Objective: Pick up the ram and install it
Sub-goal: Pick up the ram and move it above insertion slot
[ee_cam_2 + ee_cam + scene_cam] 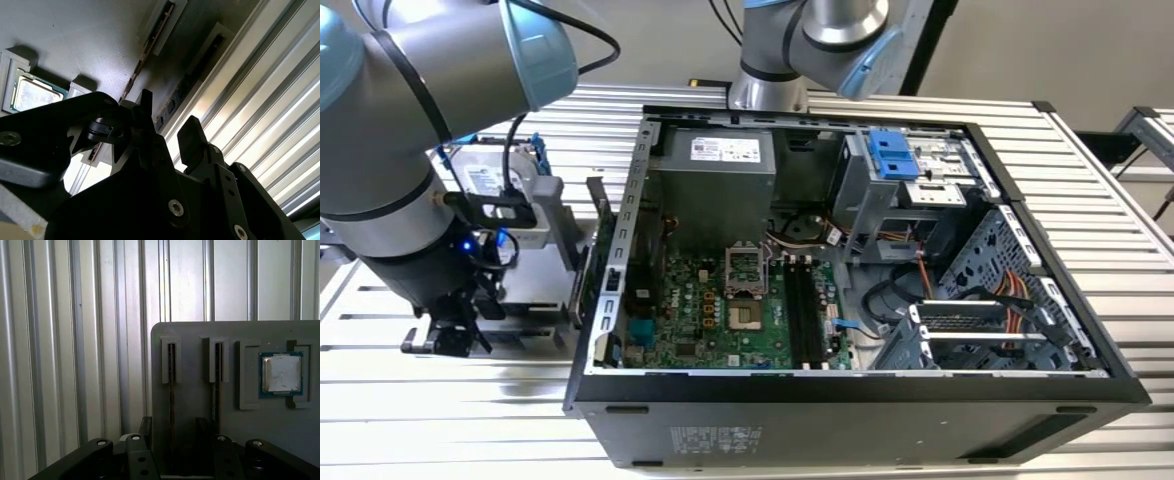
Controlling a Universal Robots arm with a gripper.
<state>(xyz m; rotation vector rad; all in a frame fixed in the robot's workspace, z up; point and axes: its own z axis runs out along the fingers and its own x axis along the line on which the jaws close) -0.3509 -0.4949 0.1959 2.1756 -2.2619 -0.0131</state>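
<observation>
Our hand [169, 120] has its fingers [192, 131] moderately apart, with bright table showing through the gap, and it grips nothing. In the exterior view the hand [447, 335] hangs low over the ribbed metal table [440, 420], at the exterior view's left of the open computer case [854, 405] and well apart from it.

Just beyond the fingertips lies a grey tray [200, 330] with two narrow slots side by side. The ram [171, 385] stands on edge in one slot, and a second stick [217, 385] stands in its neighbour. A processor chip [281, 372] sits in its own pocket beside them. In the first wrist view the hand seems roughly lined up with the ram, but we cannot tell whether the fingers reach down around it.

Inside the case, the long black memory slots [803, 310] on the motherboard look unfilled. We judge the task barely begun: the ram is not yet grasped, and both lifting it and seating it remain.
</observation>
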